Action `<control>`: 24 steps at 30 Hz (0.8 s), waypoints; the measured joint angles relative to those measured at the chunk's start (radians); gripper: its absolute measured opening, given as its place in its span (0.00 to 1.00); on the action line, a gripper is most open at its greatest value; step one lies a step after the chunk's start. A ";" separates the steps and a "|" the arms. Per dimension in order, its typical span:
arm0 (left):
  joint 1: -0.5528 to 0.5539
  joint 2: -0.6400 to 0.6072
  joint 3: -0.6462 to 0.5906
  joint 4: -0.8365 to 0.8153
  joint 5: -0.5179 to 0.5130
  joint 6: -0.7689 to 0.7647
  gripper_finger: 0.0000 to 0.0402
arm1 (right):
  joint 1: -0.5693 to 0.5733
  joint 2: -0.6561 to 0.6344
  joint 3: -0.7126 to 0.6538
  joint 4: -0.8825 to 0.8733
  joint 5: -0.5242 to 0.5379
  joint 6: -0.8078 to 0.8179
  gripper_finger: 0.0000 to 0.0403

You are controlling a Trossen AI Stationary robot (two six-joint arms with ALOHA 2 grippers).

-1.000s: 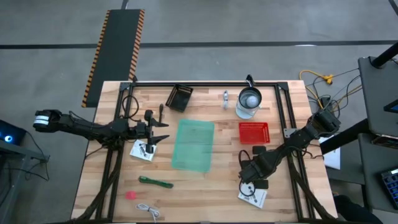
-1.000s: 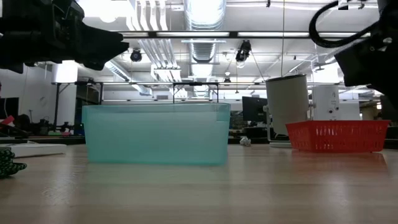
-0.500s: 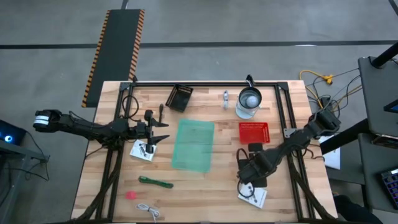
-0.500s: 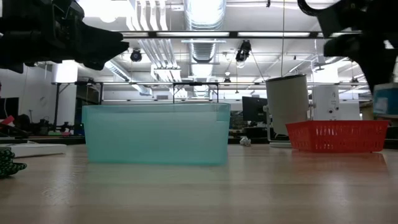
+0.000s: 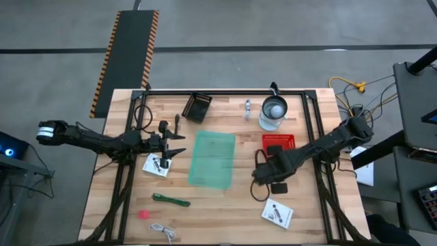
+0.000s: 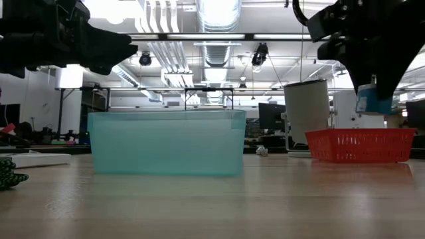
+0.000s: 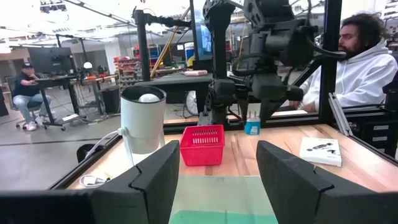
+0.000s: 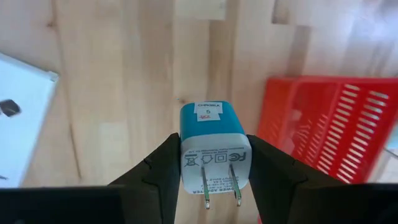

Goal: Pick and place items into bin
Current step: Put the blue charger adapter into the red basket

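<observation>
In the high view the right gripper (image 5: pixel 261 179) covers the charger (image 8: pixel 214 146) it holds, so the plug cannot be seen there. The print on the two packets (image 5: pixel 158 165) (image 5: pixel 278 213) is too small to read. The cable (image 5: pixel 162 231) lies at the picture's lower edge. In the low view the left arm (image 6: pixel 60 36) is cut off by the top and left edges, and only a corner of the green stick (image 6: pixel 8 172) shows.

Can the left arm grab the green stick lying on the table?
Probably yes. The green stick lies in the open on the left side of the table, nothing on it, and the left end effector hangs open and empty nearby.
</observation>
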 joint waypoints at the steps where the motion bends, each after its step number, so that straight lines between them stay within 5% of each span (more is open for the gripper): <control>1: 0.000 -0.001 0.000 0.000 0.000 0.000 0.49 | -0.008 -0.008 0.000 -0.003 0.000 -0.007 0.35; 24: 0.000 0.003 -0.001 0.000 0.000 0.001 0.49 | -0.267 -0.131 0.000 -0.016 0.024 -0.224 0.35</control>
